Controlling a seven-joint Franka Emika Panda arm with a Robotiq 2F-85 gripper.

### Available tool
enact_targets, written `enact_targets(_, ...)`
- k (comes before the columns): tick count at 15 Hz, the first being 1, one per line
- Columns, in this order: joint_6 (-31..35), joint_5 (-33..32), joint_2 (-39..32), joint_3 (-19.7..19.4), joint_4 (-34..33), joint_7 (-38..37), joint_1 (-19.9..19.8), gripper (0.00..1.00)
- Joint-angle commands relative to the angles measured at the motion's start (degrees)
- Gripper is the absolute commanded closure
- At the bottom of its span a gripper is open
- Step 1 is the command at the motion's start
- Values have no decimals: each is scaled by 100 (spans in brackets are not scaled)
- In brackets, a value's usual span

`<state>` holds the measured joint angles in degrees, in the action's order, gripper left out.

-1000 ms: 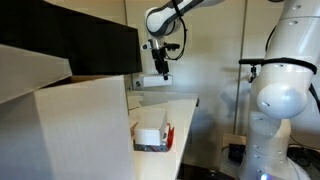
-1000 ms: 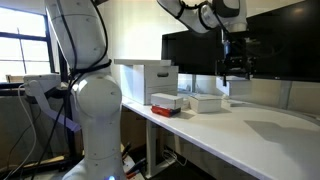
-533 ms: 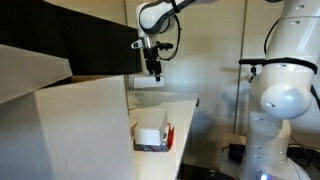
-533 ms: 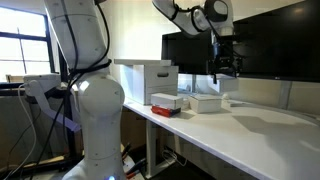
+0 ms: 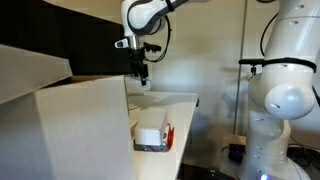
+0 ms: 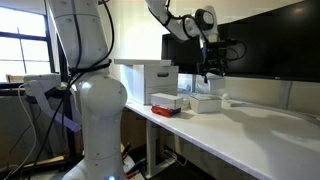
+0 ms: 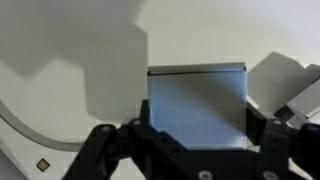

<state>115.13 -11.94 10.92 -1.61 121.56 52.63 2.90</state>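
Observation:
In the wrist view my gripper (image 7: 198, 128) is shut on a pale blue-grey flat rectangular block (image 7: 197, 95), which fills the gap between the two black fingers. In both exterior views the gripper (image 5: 140, 76) (image 6: 208, 76) hangs high above the white desk (image 5: 180, 110) (image 6: 250, 125), in front of the dark monitor (image 5: 70, 45) (image 6: 265, 40). The block is too small to make out there. Below and nearby lie a white box in a red tray (image 5: 152, 135) (image 6: 166, 102) and a second white box (image 6: 206, 102).
A large white carton (image 5: 70, 125) (image 6: 148, 78) stands on the desk beside the tray. A bulky white robot body (image 5: 285, 95) (image 6: 85, 100) stands next to the desk. White box corners (image 7: 290, 85) show under the wrist at the right.
The arm has carried the held block sideways along the monitor, towards the large carton and the boxes. The grip has not changed.

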Motion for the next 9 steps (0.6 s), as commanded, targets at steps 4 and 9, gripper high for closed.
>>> enact_targets(4, 314, -148, -868, 416, -586, -670, 183, 41)
enact_targets(9, 231, -269, -1505, 572, -1162, -1132, 208, 3)
